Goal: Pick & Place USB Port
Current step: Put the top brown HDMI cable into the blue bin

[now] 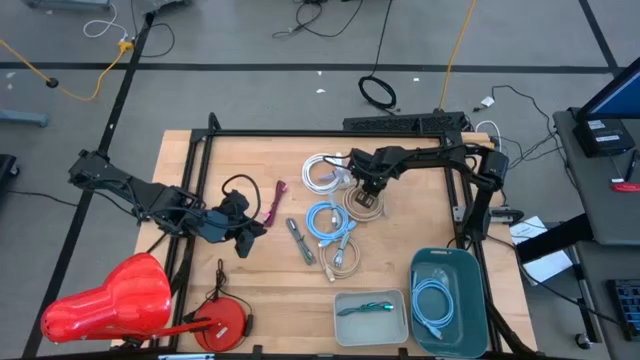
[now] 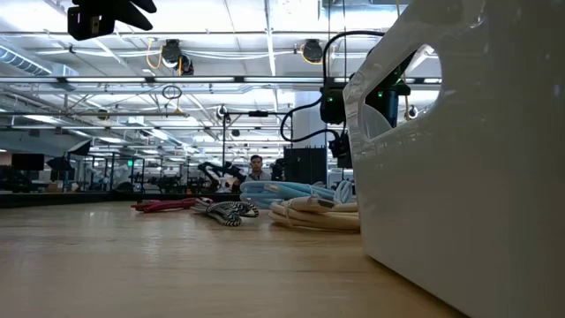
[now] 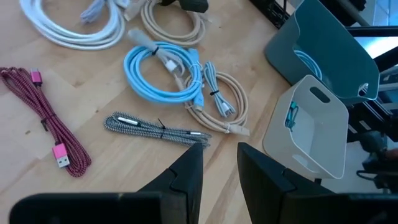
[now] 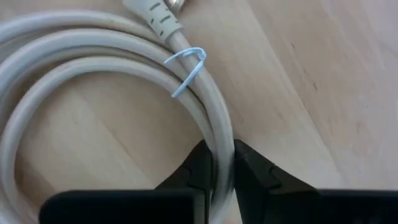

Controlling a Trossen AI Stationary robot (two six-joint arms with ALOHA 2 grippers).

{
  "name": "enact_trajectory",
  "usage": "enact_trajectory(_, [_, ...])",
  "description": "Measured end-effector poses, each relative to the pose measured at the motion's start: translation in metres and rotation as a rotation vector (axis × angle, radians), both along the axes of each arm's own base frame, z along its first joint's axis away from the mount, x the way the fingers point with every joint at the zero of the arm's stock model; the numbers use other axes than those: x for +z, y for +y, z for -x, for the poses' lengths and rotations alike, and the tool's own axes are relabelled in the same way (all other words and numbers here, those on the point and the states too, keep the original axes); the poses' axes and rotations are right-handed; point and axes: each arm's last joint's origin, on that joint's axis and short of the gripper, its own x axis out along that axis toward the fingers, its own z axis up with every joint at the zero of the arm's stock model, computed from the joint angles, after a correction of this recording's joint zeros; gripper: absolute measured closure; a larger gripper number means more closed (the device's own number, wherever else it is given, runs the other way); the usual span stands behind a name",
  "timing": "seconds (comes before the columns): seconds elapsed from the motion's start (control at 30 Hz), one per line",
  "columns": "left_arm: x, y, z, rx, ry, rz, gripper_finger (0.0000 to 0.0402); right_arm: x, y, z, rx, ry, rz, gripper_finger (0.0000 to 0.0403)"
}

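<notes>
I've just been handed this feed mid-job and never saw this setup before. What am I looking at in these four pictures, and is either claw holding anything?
Two dark robot arms work at a wooden table. One picture looks straight down, one looks level across the tabletop, and two come from cameras on the wrists.

On the table lie coiled cables: a white cable, a blue cable, a beige cable, a pink cable and a braided grey cable. Near the front stand a teal bin with a blue cable in it and a smaller white bin.

The right gripper is closed on the beige cable's loop. The left gripper hovers partly open, holding nothing.
</notes>
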Motion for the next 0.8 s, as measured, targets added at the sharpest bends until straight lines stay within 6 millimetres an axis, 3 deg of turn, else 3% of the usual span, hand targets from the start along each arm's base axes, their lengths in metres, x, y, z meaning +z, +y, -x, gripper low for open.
enact_trajectory(0.23, [0.0,0.0,0.0,-0.004,-0.002,-0.018,0.03,0.033,0.007,0.017,-0.164,0.003,0.041,0.0372])
enact_trajectory(0.53, [0.0,0.001,-0.001,-0.02,-0.004,-0.075,0.03,0.124,0.02,0.045,-0.345,-0.15,0.153,0.0372])
enact_trajectory(0.63, [0.0,0.004,-0.001,-0.023,-0.001,-0.089,0.03,0.153,0.034,0.056,-0.414,-0.216,0.153,0.0372])
enact_trajectory(0.8, [0.0,0.006,-0.002,-0.025,0.003,-0.1,0.03,0.189,0.075,0.072,-0.468,-0.312,0.075,0.0372])
